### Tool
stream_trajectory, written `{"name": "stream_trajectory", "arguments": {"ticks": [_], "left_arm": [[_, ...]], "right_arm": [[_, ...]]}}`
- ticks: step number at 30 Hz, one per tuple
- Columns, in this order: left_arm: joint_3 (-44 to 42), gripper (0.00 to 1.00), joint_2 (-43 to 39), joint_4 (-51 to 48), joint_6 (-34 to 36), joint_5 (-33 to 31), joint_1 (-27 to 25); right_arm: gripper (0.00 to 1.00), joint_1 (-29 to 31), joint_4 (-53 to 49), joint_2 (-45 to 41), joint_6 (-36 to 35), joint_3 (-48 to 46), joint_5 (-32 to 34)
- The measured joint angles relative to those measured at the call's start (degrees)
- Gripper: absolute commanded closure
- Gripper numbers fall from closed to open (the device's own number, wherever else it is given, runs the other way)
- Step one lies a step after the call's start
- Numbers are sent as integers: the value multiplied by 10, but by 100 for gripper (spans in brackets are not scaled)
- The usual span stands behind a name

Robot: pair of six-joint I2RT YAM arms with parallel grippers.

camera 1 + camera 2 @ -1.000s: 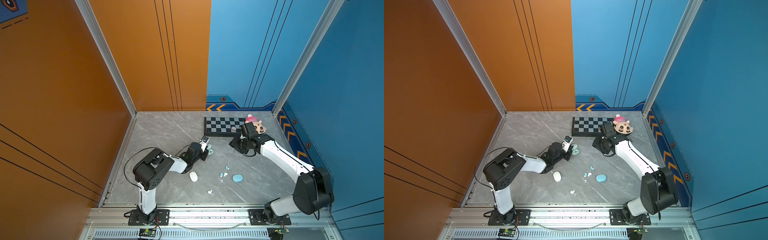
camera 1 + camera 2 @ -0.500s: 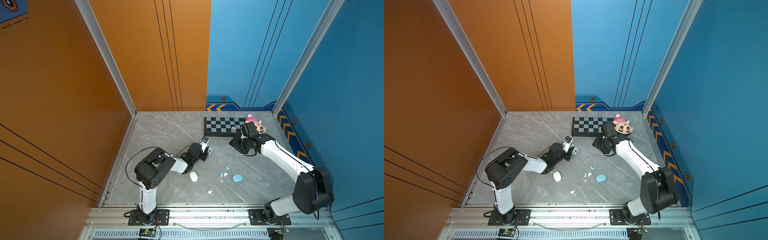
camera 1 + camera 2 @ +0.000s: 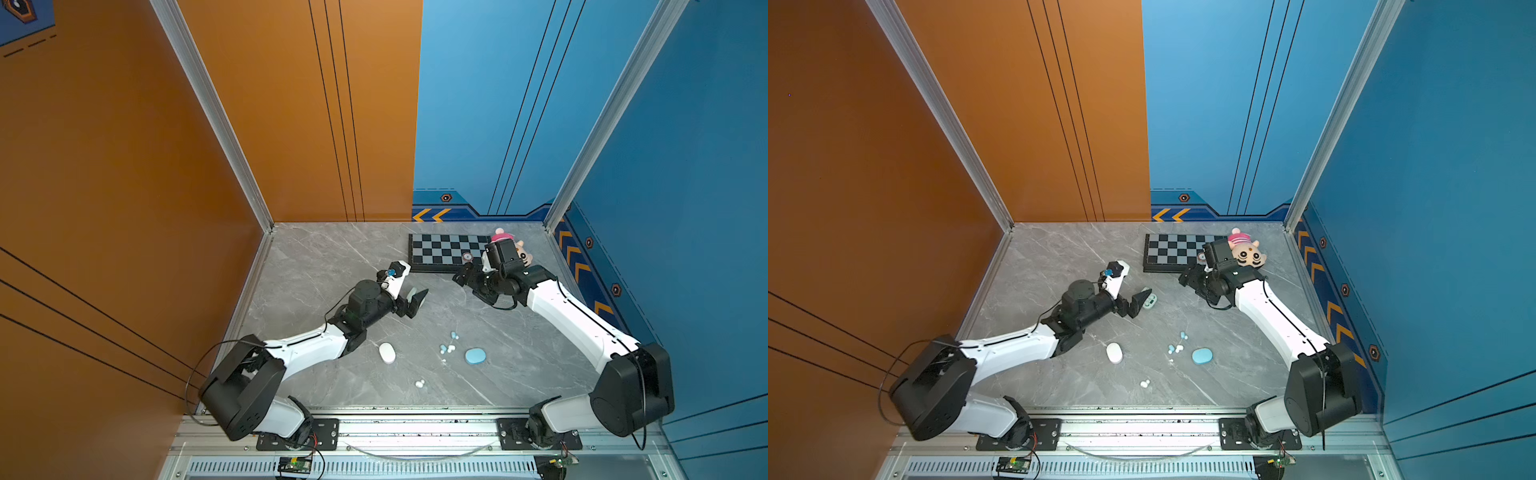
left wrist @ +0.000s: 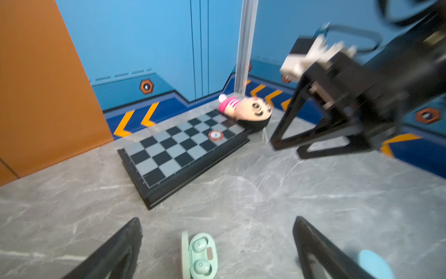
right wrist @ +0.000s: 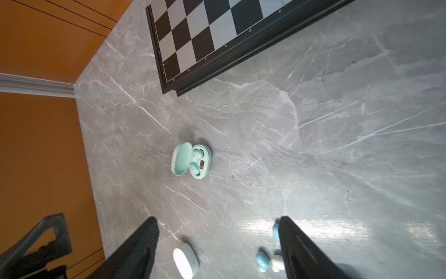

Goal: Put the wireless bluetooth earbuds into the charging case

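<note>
The mint green charging case (image 4: pixel 207 256) lies open on the grey floor, lid up, with two mint earbuds (image 4: pixel 199 244) seated in its wells; in the right wrist view the same case (image 5: pixel 191 160) shows both buds. My left gripper (image 4: pixel 217 219) is open, its fingers wide and well above the level of the case without touching it. In both top views the left gripper (image 3: pixel 415 301) (image 3: pixel 1140 301) partly covers the case (image 3: pixel 1150 300). My right gripper (image 3: pixel 461 276) (image 5: pixel 218 218) is open and empty, near the chessboard's front edge. Loose blue and white earbuds (image 3: pixel 446 348) (image 5: pixel 262 261) lie mid-floor.
A closed white case (image 3: pixel 387 353) (image 5: pixel 185 263) and a closed blue case (image 3: pixel 475 356) (image 4: pixel 375 263) lie nearer the front. A white pair of buds (image 3: pixel 420 384) sits by the front edge. A chessboard (image 3: pixel 440 251) and a plush toy (image 3: pixel 1246 251) are at the back right.
My left gripper's jaws have gone from shut to wide open well above the level of the mint case. The right gripper's jaws have also spread wider. My left arm has risen well up; the right has barely shifted.
</note>
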Motion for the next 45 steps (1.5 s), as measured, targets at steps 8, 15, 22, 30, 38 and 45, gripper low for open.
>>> {"name": "stream_trajectory", "arguments": {"ticks": [8, 15, 22, 30, 38, 45], "left_arm": [[9, 2, -137, -214, -91, 73, 60], [-2, 2, -176, -335, -210, 74, 153], [-54, 2, -217, -348, -249, 109, 230], [-54, 2, -219, -347, -249, 115, 230], [-54, 2, -227, -346, -249, 113, 230], [-54, 2, -227, -342, -249, 112, 230]], "right_arm": [[0, 35, 1, 74, 30, 37, -3], [0, 76, 5, 185, 68, 112, 5], [0, 104, 10, 275, 116, 181, 21], [0, 116, 9, 338, 148, 216, 39], [5, 124, 1, 354, 162, 221, 51], [7, 123, 0, 354, 177, 198, 66]]}}
